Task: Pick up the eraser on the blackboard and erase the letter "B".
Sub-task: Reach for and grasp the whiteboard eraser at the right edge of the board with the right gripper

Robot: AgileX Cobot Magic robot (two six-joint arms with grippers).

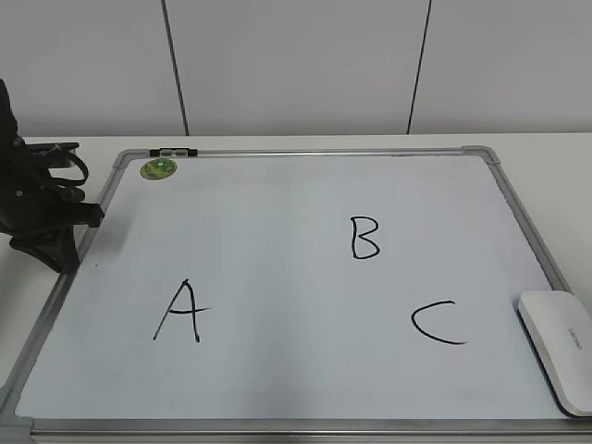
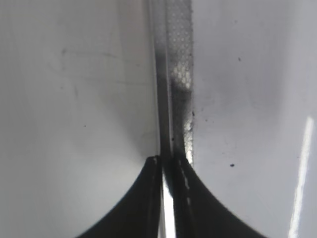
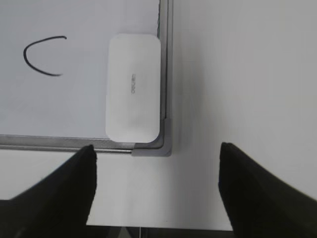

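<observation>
Item: flat white rounded plastic eraser (image 3: 133,87), lying in the near right corner of the silver-framed white blackboard (image 1: 277,199) on the bench, unlifted.
Black marker letter "B" (image 1: 364,238): intact.
My right pincer (image 3: 157,176): spread wide, empty, visible only in its wrist view.
My left pincer (image 2: 168,166): clenched, empty.

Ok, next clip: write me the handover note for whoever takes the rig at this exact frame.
Left gripper: shut, empty, parked low over the board's left frame edge.
Right gripper: open, empty, hovering off the board's near right corner, not touching anything.
The eraser lies flat in the near right corner of the blackboard, against the right frame, just right of the "C".
The letter "B" is intact, mid-board; the "A" sits near left, and a green magnet at the far left corner.
Done: nothing yet.
Left: grasp the eraser, likely with the right arm, carry it to the "B", wipe only that.
</observation>
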